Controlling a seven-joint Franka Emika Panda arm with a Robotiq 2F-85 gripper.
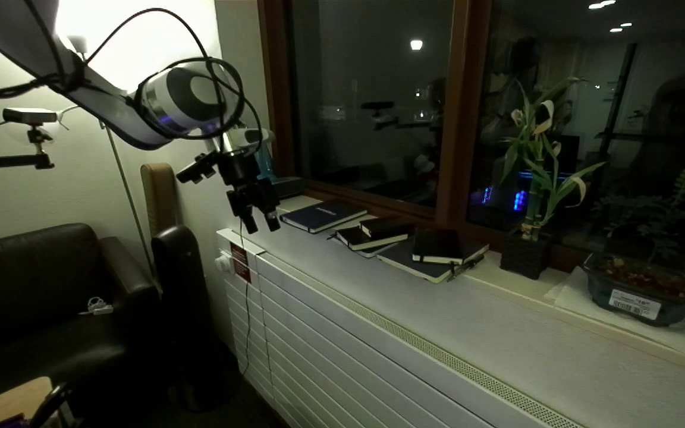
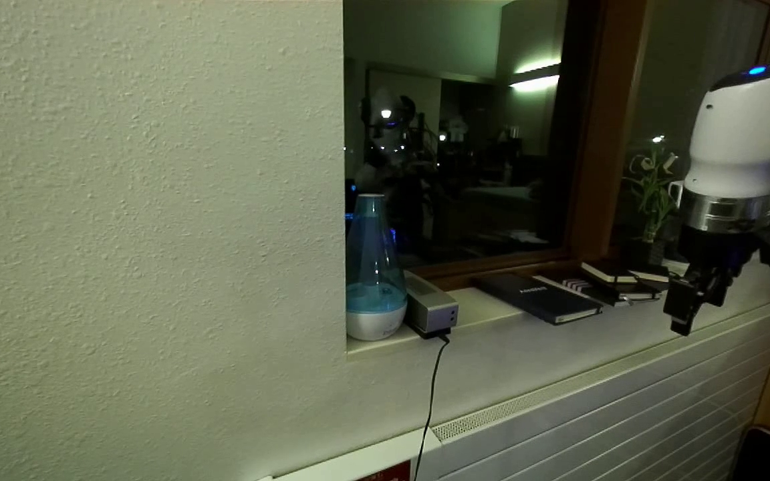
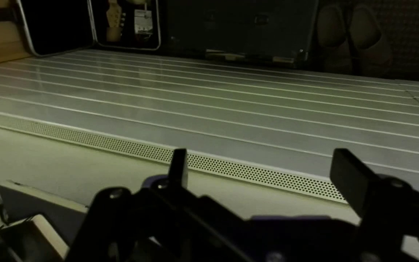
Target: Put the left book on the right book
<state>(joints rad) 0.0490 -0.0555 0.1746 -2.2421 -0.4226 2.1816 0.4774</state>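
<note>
In an exterior view, two stacks of dark books lie on the sill. In the left stack, a small dark book [image 1: 387, 227] lies on another dark book with pale page edges [image 1: 354, 236]; I cannot tell which is the left book. A near-black book with whitish page edges, fitting the right book [image 1: 437, 244], lies on a larger grey-blue book [image 1: 411, 261]. It also shows in the wrist view [image 3: 27, 238], partly cut off. My gripper [image 3: 260, 160] is open and empty. It hangs in the air in both exterior views [image 1: 261, 221] [image 2: 691, 308], apart from the books.
A large dark book with white lettering [image 1: 323, 215] lies left of the stacks. A plant pot [image 1: 527, 255] and a glass planter [image 1: 646, 291] stand to the right. A blue humidifier [image 2: 375, 287] and grey box [image 2: 432, 307] stand at the far left. A perforated grille [image 3: 249, 173] edges the sill.
</note>
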